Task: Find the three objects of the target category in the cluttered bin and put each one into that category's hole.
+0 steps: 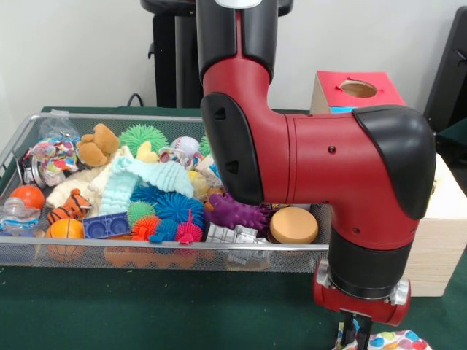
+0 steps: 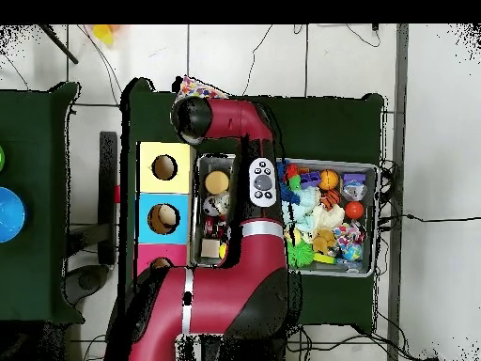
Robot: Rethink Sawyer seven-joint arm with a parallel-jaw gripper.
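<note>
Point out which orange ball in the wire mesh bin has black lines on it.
The orange ball at the bin's front corner, beside the blue block; the other orange ball is plain.

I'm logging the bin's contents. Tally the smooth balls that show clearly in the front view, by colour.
Orange basketball: 1
Orange-red ball: 1
White baseball: 1
Total: 3

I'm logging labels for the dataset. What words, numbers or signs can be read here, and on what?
No text can be read in either view.
Blue block in the wire bin: raised shapes only, no legible characters.
Arm's button panel: markings too small to read.
</note>
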